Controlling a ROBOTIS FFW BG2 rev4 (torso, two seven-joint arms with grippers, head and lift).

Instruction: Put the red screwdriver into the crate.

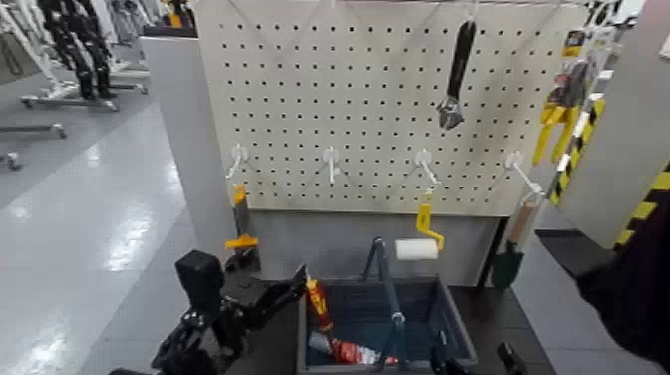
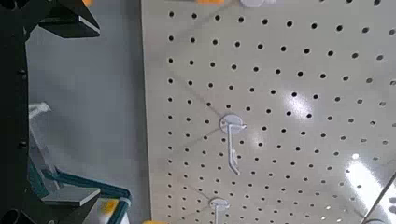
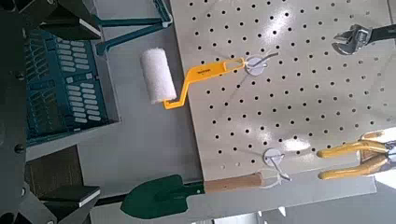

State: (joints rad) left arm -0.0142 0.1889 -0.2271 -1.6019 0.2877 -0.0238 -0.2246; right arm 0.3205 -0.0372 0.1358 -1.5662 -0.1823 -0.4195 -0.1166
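Screwdriver: the red, yellow-banded tool [image 1: 317, 304] is at the crate's left side in the head view, within the rim's outline and tilted, its upper end near the left gripper [image 2: 98, 112]. Whether its lower end rests on the bottom cannot be told.
Left fingers: spread wide, with nothing gripped between them; the tool looks released.
Right gripper: waits low at the right of the crate [image 1: 457, 324], its fingers [image 3: 75, 26] also apart and empty.
Weight: probably light, with most of the mass in the thick handle, so that end would likely swing down if it were taken by the shaft.
Stiffness: rigid throughout, by the look of it; nothing should bend or crush under a firm squeeze.
Surface: the handle looks smooth and rounded, so it could roll or twist in a loose pinch; the slim shaft gives less to hold.
Where to hold: should it need taking again, around the middle of the handle, fingers square across it, clear of the shaft.
Neighbours: the red-and-white cylinder [image 1: 359, 352] lies low in the crate, and the tool may knock or lean on it. The arched bar [image 1: 388, 289] stands up beside the tool and could catch a withdrawing finger.
Fragility: low; a short drop should do little harm.
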